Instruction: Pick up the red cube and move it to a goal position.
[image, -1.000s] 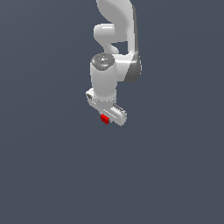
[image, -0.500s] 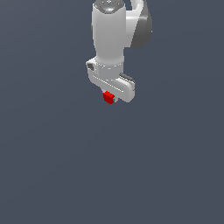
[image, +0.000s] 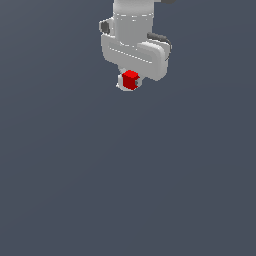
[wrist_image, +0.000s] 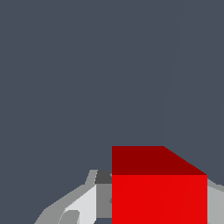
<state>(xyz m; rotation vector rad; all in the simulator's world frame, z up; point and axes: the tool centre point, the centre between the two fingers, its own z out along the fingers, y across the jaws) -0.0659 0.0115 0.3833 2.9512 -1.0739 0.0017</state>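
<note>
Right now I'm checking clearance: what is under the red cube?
Beneath the red cube only plain grey background shows; no surface or goal marker appears. The hand grips it, and the cube hides part of the fingers.

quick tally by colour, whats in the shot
red: 1, the cube
white: 1, the arm with its pincer shut on the cube
total: 2

There is 1 red cube (image: 130, 79), 1 white gripper (image: 129, 84) and 1 arm (image: 132, 30), with apparently only 1 finger (wrist_image: 94, 199) showing clearly.
</note>
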